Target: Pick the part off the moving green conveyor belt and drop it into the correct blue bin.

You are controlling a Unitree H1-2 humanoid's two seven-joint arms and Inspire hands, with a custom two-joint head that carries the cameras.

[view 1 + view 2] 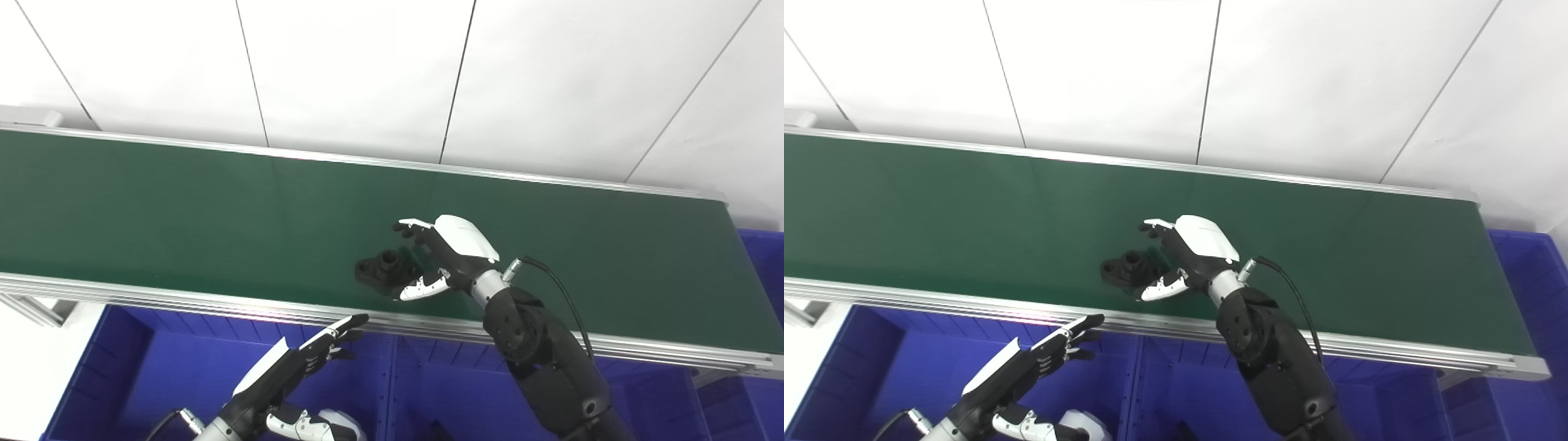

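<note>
A black part (383, 267) with a flat flange and a raised round boss lies on the green conveyor belt (184, 214), near its front edge. My right hand (444, 251) is open over the belt just right of the part, its fingers above and its thumb below the part's right end; whether they touch it I cannot tell. My left hand (294, 367) is open and empty, held flat over the blue bins (153, 367) below the belt's front rail. The part also shows in the right eye view (1127, 268).
The belt runs across the view between aluminium rails (184, 303). Blue bins line the space under its front edge, with a divider (387, 386) between two of them, and another blue bin (762, 257) stands at the belt's right end. A white panelled wall is behind.
</note>
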